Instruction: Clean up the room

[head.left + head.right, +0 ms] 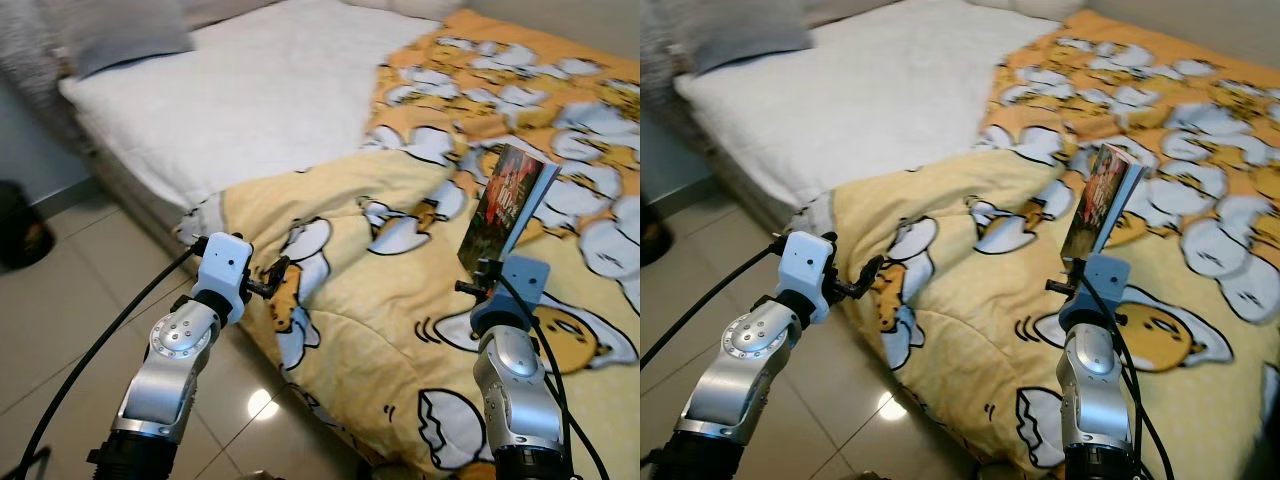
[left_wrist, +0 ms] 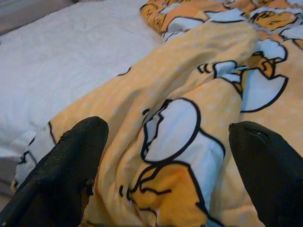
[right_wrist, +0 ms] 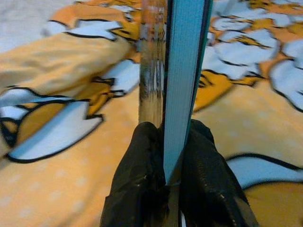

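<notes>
While the left pincer (image 1: 283,272) gapes, the right pincer (image 3: 165,142) grips a book (image 1: 508,205) upright.

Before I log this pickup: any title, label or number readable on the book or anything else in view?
Book, held upright in the right gripper over the yellow duvet: the cover carries dark red artwork with some lettering, too blurred to read.
Book's light blue edge: no text visible.
Duvet: cartoon egg print only, no words.
Left gripper, open over the duvet: no markings visible.

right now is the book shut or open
Shut. The book stands upright, clamped between the right gripper fingers, covers pressed together above the blanket.
</notes>
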Robot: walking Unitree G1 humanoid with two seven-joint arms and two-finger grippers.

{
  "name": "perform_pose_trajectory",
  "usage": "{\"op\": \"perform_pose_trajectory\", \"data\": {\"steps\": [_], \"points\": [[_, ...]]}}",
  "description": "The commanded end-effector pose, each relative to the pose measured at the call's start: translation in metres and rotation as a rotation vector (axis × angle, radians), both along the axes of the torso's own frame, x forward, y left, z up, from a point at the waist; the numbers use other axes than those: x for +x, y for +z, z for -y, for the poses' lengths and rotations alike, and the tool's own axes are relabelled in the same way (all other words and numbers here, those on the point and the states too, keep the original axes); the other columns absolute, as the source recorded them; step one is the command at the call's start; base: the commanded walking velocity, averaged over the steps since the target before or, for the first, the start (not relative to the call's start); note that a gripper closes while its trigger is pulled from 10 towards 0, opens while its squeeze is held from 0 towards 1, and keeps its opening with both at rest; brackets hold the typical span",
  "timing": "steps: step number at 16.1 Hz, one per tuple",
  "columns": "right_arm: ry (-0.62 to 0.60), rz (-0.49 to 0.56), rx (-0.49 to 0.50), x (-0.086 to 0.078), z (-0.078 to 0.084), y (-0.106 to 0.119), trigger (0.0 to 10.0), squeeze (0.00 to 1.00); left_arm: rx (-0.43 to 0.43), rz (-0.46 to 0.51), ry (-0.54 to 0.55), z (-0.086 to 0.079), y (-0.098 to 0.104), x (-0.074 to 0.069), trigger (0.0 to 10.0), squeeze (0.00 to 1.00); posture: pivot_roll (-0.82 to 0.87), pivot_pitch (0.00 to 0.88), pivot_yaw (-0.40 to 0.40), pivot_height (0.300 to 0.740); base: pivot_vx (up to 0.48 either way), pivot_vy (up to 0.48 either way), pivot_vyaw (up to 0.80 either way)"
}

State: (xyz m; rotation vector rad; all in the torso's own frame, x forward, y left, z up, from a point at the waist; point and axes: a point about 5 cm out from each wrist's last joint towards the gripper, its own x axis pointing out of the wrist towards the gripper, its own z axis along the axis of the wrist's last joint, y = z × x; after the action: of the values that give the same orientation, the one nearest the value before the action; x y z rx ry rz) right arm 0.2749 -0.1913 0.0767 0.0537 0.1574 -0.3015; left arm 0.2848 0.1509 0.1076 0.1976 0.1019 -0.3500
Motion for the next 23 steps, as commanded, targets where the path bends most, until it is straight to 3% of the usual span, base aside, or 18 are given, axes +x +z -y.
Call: {"op": "perform_pose_trajectory", "data": {"steps": [1,9,17,23], "points": [[-0.013,0.028,0.0,0.001,-0.002,0.007,10.0,0.0,0.019,0.011,0.016,-0.004,0.001,0.0,10.0,0.0,0.0,0.0,0.028,0.74,0.0,0.0,-0.8],[0.015,0.003,0.017,-0.002,-0.014,0.003,10.0,0.0,0.015,0.011,0.015,-0.007,-0.001,0.0,10.0,0.0,-0.01,0.0,0.046,0.74,0.0,0.0,-0.8],[0.062,0.0,0.046,-0.001,-0.022,0.003,10.0,0.0,0.019,0.011,0.035,-0.011,0.001,0.003,10.0,0.0,0.0,0.0,0.041,0.74,0.0,0.31,-0.1],[0.06,-0.005,0.06,0.0,-0.023,0.002,10.0,0.0,0.024,0.009,0.041,-0.013,0.001,0.005,10.0,0.0,0.01,0.0,0.049,0.74,0.0,0.309,-0.76]]}}
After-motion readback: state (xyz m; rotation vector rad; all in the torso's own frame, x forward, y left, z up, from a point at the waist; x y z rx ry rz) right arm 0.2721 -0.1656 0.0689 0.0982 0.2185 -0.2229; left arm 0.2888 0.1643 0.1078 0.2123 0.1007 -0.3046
